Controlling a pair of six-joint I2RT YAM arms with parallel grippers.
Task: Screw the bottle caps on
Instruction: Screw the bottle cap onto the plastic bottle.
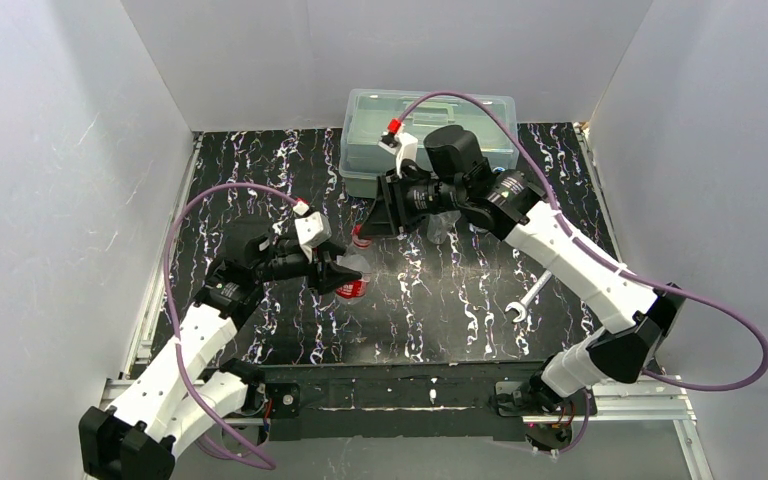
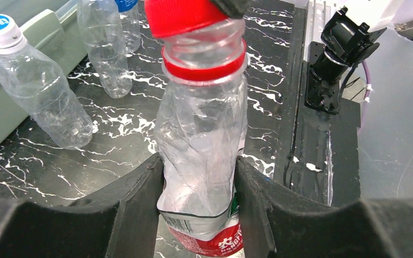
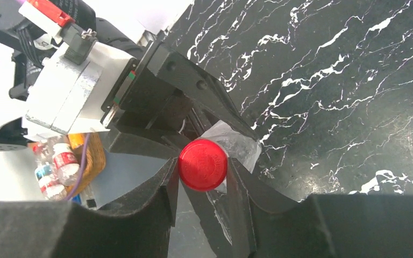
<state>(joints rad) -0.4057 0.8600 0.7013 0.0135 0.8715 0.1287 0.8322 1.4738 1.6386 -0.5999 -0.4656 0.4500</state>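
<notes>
Black marbled tabletop [image 1: 440, 300], near centre: left gripper [image 2: 200, 164] clamped on the red-label bottle [image 2: 201, 118], right gripper [image 3: 201, 177] pinching the red cap [image 2: 185, 15], which sits tilted on the neck with threads showing, apparently not yet screwed home; two bottles [image 2: 37, 91] at ten o'clock already wear caps.

Crumpled clear red-label bottle [image 2: 201, 161] upright, red cap [image 2: 185, 16] tilted on its neck; white-capped bottle [image 2: 37, 91] and blue-capped bottle [image 2: 107, 54] nearby

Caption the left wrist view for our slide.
Left tool clamps the red-label bottle as the red cap sits tilted over its neck.
</notes>
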